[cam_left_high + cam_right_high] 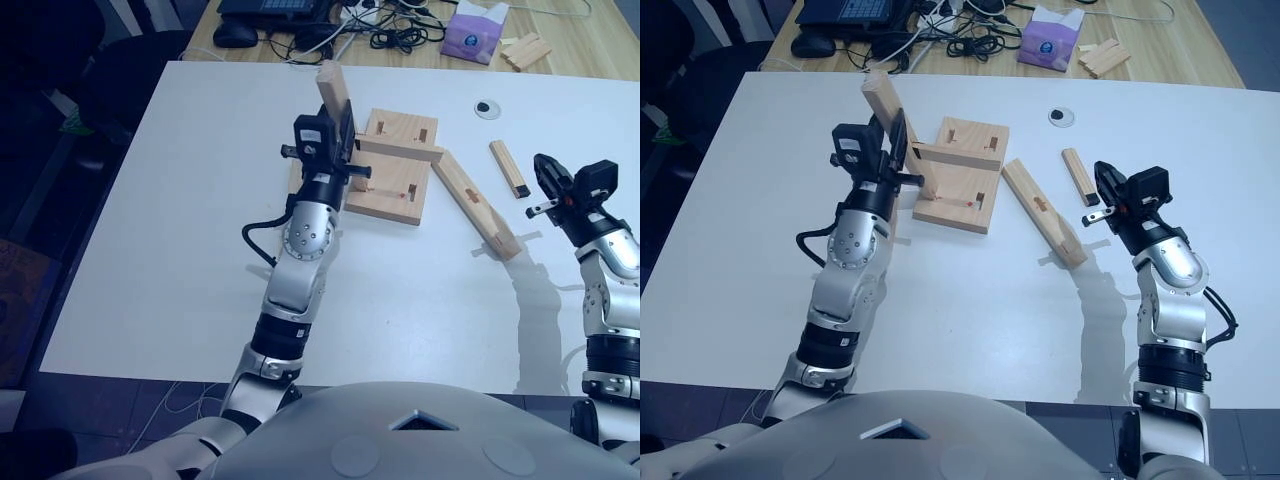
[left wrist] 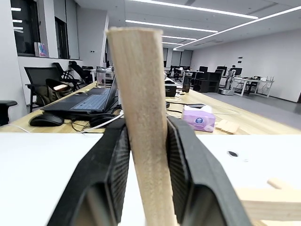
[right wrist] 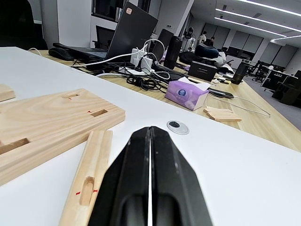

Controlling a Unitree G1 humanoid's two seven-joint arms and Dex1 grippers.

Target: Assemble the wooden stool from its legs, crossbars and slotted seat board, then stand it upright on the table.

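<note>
Stool leg (image 1: 333,85), light and stiff wood by my judgement, stands tilted in my left gripper (image 1: 345,132), clenched across its flat faces around mid-length, beside the left edge of the slotted seat board (image 1: 388,205) lying flat on the table (image 1: 190,210). My right gripper (image 1: 546,170) hangs pinched together on nothing, near a short crossbar (image 1: 508,167), with a long notched piece (image 1: 475,205) between it and the board. Smooth faces could pivot in my pads, so a hold near the end being slotted suits best.

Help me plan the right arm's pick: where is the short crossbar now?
The short crossbar lies flat at the right of the table, between the long leg and the right gripper.
</note>
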